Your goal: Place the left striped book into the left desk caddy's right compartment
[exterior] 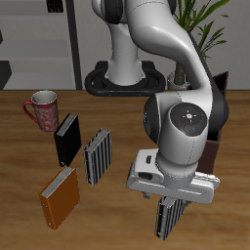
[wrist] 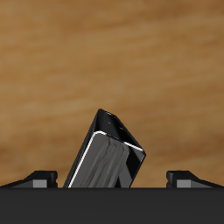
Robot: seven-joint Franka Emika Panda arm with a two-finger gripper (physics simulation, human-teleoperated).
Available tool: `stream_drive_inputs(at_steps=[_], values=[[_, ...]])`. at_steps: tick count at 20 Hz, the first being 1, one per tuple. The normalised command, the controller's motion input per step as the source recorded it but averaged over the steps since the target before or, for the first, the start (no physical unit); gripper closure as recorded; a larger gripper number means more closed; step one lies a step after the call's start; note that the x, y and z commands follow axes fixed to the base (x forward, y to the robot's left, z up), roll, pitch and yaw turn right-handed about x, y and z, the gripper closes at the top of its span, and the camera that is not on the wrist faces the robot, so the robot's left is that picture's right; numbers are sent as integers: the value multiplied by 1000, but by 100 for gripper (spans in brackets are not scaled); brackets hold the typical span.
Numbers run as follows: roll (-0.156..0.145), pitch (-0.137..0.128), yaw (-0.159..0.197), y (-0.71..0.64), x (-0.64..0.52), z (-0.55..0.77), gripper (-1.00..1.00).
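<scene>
The left striped book [exterior: 169, 219] stands on the table near the front edge, right under my gripper [exterior: 164, 202]. In the wrist view the book [wrist: 107, 163] shows its dark top edge and striped face, tilted, between my two fingertips [wrist: 35, 178]. The jaws stand wide on either side of it with gaps showing, so the gripper [wrist: 109, 180] is open. The left desk caddy [exterior: 217, 146] is a dark maroon-brown box farther back, mostly hidden behind my arm. Its compartments are hidden.
The other striped book [exterior: 98, 156] stands mid-table, with a plain black book [exterior: 66, 140] behind it and an orange book [exterior: 59, 196] nearer the front edge. A red-and-white mug [exterior: 43, 109] sits farther back. A potted plant [exterior: 207, 29] is behind the caddy.
</scene>
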Motion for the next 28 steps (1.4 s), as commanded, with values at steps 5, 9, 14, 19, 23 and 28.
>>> stream_drive_inputs(at_steps=[5, 9, 14, 19, 23, 28], values=[[-6, 3, -31, -103, -3, -80, 100], [10, -39, -13, -54, -101, 151, 100], [-21, -58, -30, -63, -161, 386, 100], [-32, -81, 5, -45, -240, 600, 100], [-14, -75, 31, -5, -235, 477, 100], [-26, -76, 67, -68, -301, 514, 100]])
